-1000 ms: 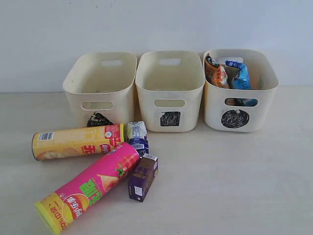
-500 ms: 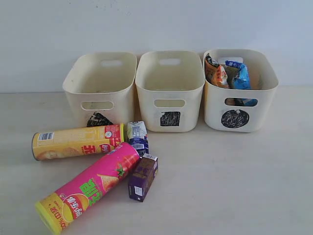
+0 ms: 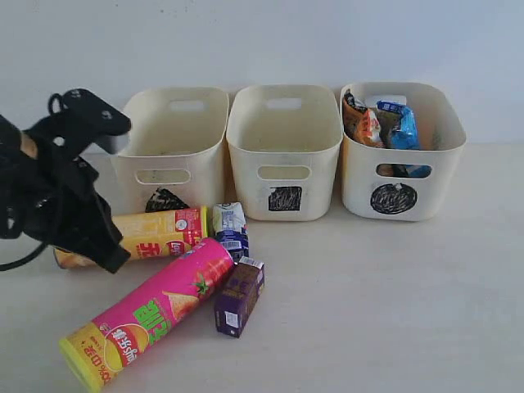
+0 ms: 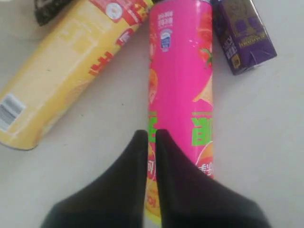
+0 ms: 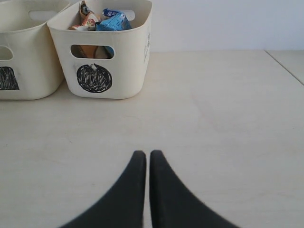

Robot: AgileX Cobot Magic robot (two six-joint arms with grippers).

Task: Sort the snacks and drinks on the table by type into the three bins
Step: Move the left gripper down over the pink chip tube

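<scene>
The yellow chip tube (image 3: 160, 232) and the pink chip tube (image 3: 147, 315) lie on the table (image 3: 393, 311) at the left front. Beside them are the blue-and-white carton (image 3: 231, 229) and the dark purple carton (image 3: 239, 297). My left gripper (image 3: 110, 260) hangs over the yellow tube's left end. In the left wrist view it (image 4: 151, 134) is shut and empty above the pink tube (image 4: 180, 85), with the yellow tube (image 4: 61, 85) and the purple carton (image 4: 242, 38) nearby. My right gripper (image 5: 147, 154) is shut over bare table. Foil packets (image 3: 385, 123) fill the circle bin (image 3: 401, 196).
The triangle bin (image 3: 168, 135) and the square bin (image 3: 284, 131) stand in a row with the circle bin along the back wall. The left arm's black body hides part of the triangle bin's left side. The table's right edge (image 5: 285, 66) shows in the right wrist view.
The left arm has come into the exterior view from the left and now hangs over the yellow tube's left end. The snacks, cartons and bins have not moved.
</scene>
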